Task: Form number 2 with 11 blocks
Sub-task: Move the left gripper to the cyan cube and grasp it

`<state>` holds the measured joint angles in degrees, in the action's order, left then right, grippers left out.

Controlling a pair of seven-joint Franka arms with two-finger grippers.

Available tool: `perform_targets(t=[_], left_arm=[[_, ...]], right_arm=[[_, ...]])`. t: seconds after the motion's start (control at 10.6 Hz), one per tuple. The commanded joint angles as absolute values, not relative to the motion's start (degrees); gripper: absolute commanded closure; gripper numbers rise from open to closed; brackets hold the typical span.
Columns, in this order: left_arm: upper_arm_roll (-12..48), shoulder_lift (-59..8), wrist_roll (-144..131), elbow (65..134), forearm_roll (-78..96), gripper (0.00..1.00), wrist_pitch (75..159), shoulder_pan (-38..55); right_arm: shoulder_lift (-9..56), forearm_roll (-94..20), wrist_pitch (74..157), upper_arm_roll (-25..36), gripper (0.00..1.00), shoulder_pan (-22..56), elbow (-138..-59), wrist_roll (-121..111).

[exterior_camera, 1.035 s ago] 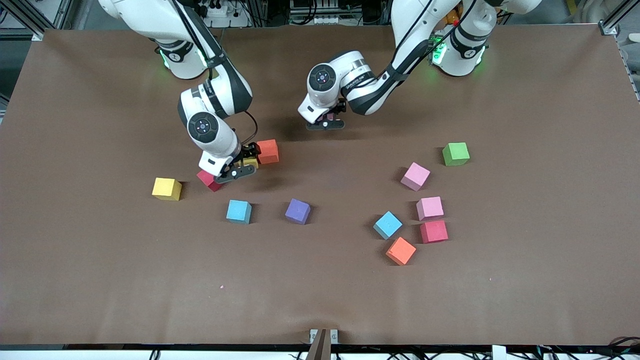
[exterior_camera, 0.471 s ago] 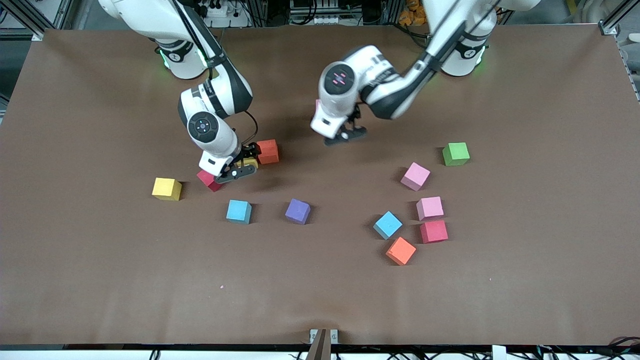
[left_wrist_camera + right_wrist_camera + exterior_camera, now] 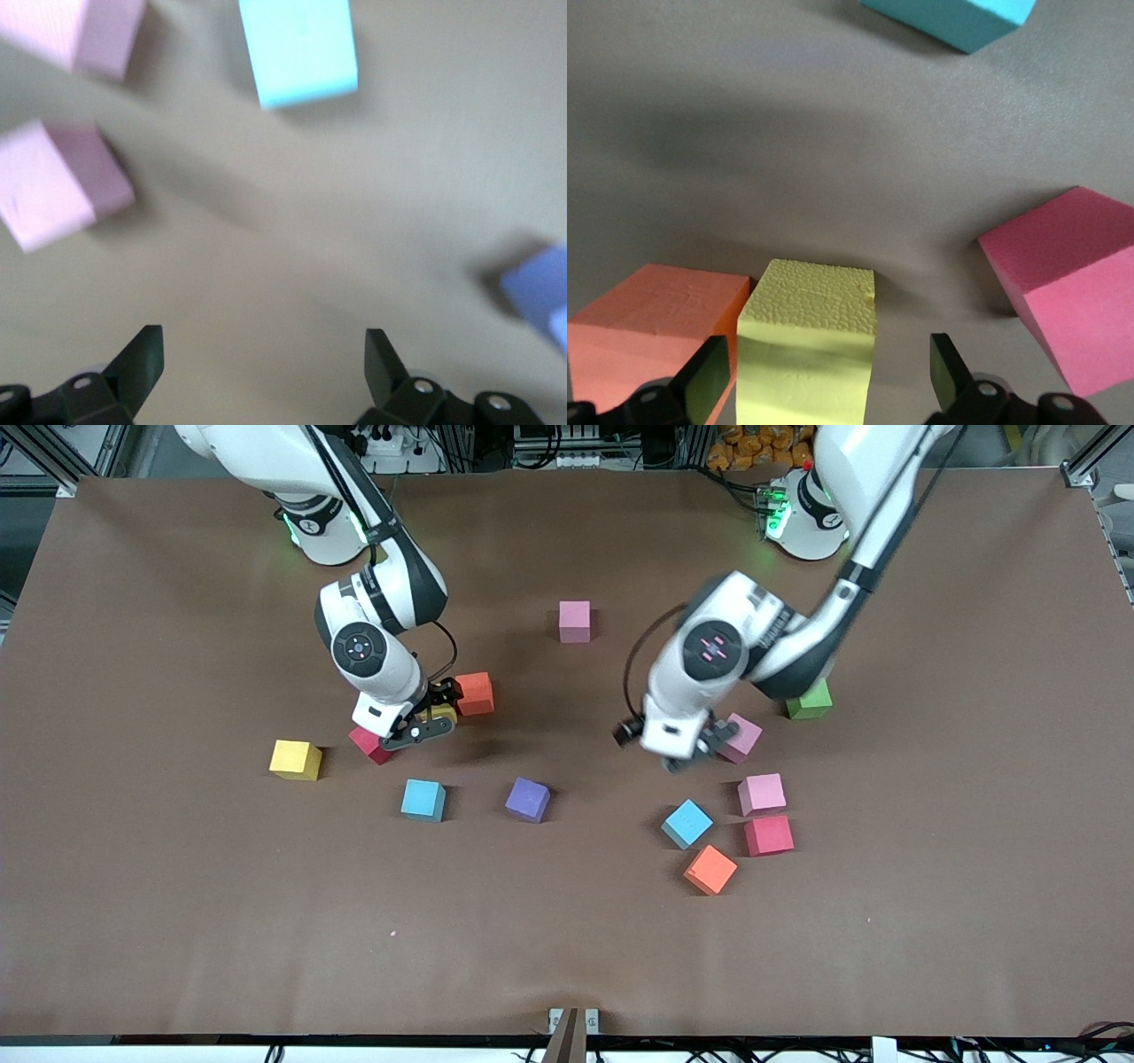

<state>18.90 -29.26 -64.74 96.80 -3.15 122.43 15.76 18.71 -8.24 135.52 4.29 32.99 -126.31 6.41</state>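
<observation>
Yellow block (image 3: 808, 345) between right pincer (image 3: 824, 376) fingers

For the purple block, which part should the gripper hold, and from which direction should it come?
Probably from straight above, the fingers closing on two opposite upright faces of the purple block. It is a small cube resting flat on the table, and it stands apart from the light blue block beside it, so fingers can pass on every side.

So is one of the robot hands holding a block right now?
No. The left hand is open and empty over the table. The right hand is open around a yellow block on the table, not gripping it.
</observation>
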Motion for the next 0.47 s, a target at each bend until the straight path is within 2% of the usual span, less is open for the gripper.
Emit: perform_targets(t=[0.0,0.38], left_arm=[[13.6,-35.1,-59.1,88.0,-4.1,0.00,121.5,17.4],[10.0,-39.8,-48.4,83.9,-3.9,0.00,123.1,17.4]], right_arm=[[19.1,-9.0,136.1,4.5,0.00,33.9,-126.7,6.4],[20.2,-9.1,136.1,4.5,0.00,34.3,-126.7,6.5]])
